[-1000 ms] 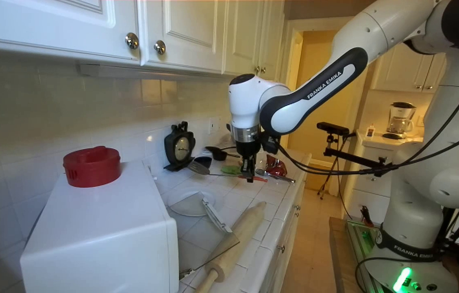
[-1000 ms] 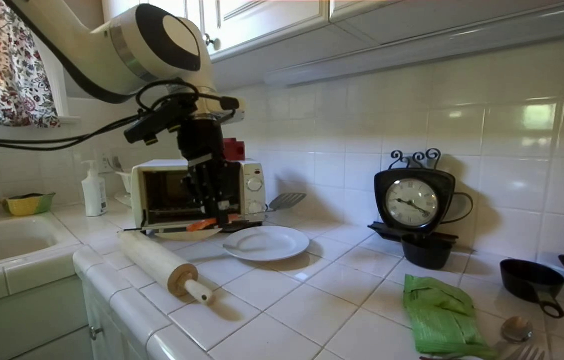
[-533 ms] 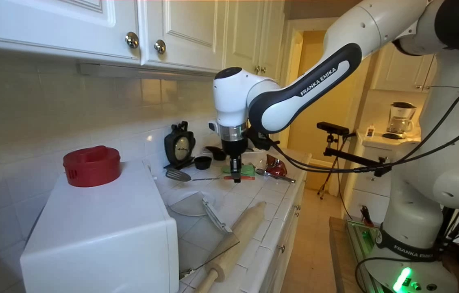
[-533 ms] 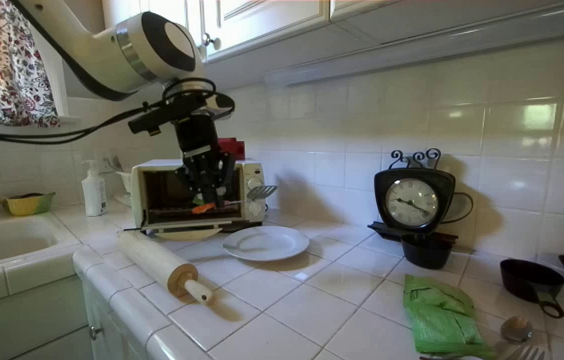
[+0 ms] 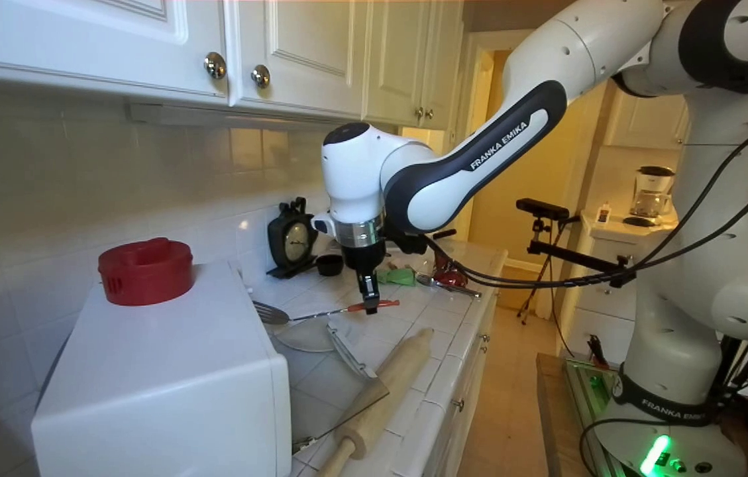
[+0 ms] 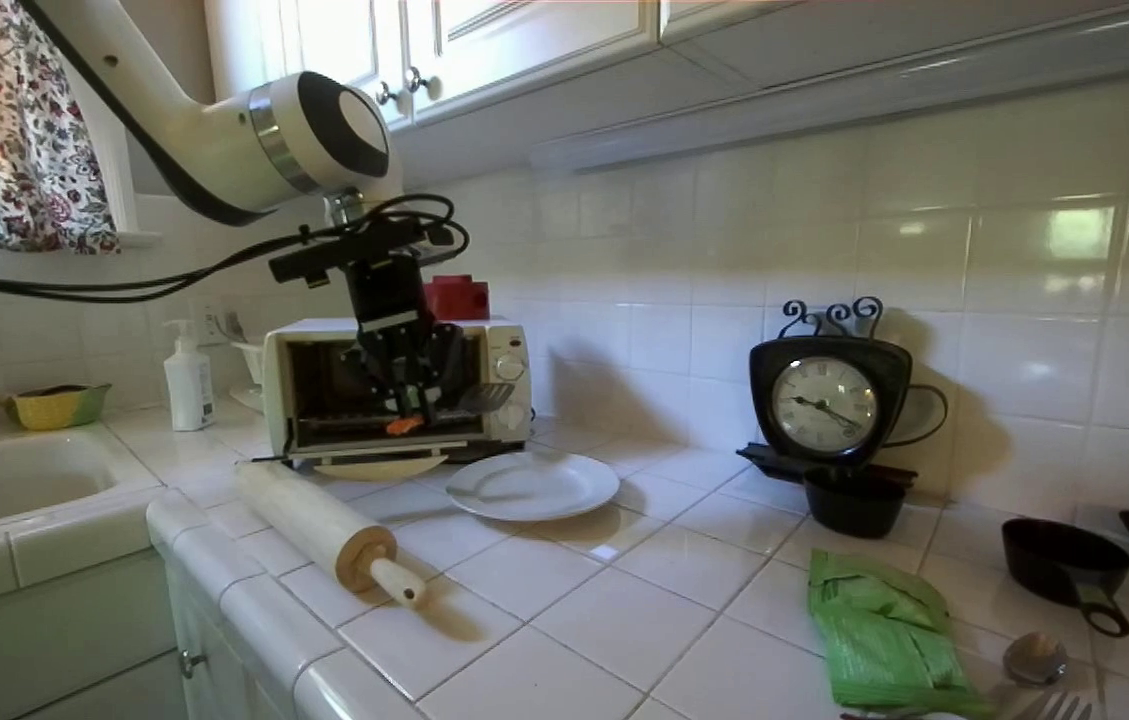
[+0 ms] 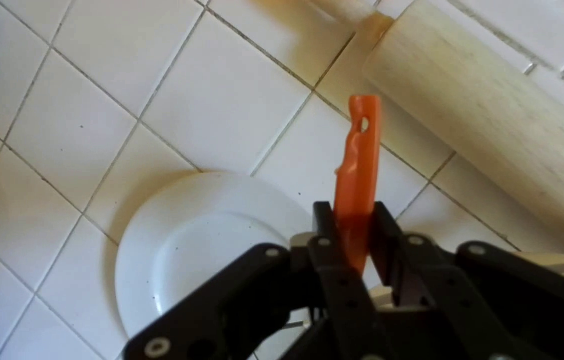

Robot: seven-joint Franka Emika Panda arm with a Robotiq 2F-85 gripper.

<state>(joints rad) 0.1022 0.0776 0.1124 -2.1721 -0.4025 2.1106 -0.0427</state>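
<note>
Orange-handled slotted spatula (image 7: 356, 172): one. Round white plate (image 6: 534, 487): one. Bearings from the plate, in an exterior view: pale wooden rolling pin (image 6: 314, 520), nine o'clock, one; yellow-and-green bowl (image 6: 54, 412), nine o'clock, one; white pump bottle (image 6: 189, 390), between nine and ten, one; white box-shaped toaster oven (image 6: 509, 350), ten o'clock, one; round red container (image 6: 462, 298), eleven o'clock, one; black mug-shaped clock (image 6: 829, 405) with white dial, between two and three, one; small round black cups (image 6: 854, 505) (image 6: 1062, 558), three o'clock, two; crinkled green packet (image 6: 886, 630), four o'clock, one; metal spoon (image 6: 1036, 658) and metal fork (image 6: 1066, 706), four o'clock, one each. At two o'clock from the spatula, in an exterior view: glossy red packet (image 5: 451, 278), one; white coffee maker (image 5: 653, 195), one.
</note>
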